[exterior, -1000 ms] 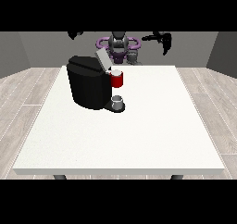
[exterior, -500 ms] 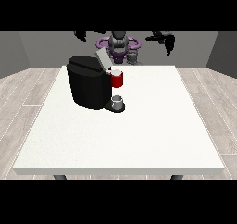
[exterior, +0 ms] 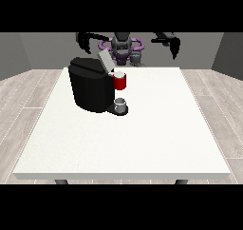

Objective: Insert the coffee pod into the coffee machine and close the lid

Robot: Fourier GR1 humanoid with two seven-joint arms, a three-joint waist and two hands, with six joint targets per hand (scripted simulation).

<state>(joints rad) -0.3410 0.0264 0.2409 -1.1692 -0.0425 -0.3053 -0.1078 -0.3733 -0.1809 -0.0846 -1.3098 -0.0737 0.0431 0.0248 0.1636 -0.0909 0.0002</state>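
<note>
Both hands hang raised beyond the table's far edge, one at the view's left (exterior: 86, 41), one at the right (exterior: 172, 44); whether their fingers are open I cannot tell. On the white table (exterior: 142, 138), far left, stands the black coffee machine (exterior: 90, 84), lid (exterior: 105, 61) tilted up, pod (exterior: 119, 75) in its red holder. Grey walls, pale plank floor (exterior: 21, 93).

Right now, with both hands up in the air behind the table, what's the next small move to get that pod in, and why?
Probably lower the hand at the view's left toward the coffee machine: it hangs nearest. The lid stands open, and neither it nor the hand at the view's right touches anything.
</note>
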